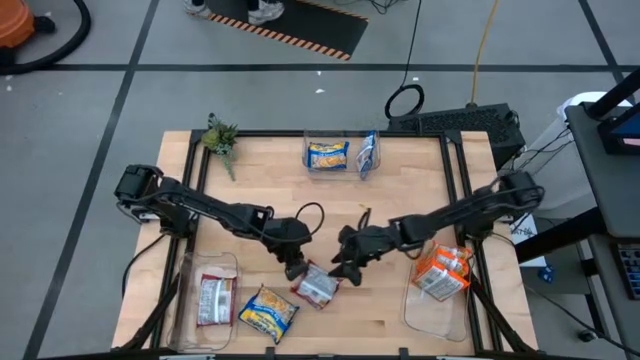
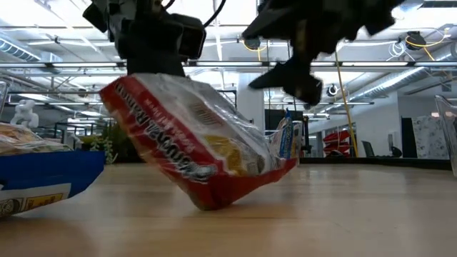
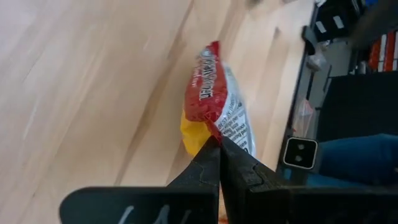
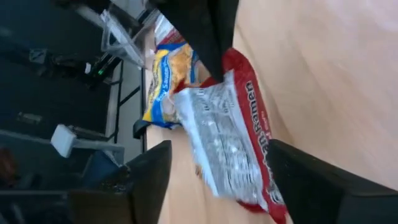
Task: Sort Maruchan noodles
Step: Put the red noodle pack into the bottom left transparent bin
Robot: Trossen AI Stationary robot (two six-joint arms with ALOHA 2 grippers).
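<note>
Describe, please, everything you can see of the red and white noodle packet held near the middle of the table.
The red and white noodle packet is a flat, glossy plastic pack with red edges, white lettering, a silvery printed back and a yellow patch. It stands tilted, its lower red edge resting on the wooden table. The left claw is shut on its upper edge; the right claw hangs open beside it.
</note>
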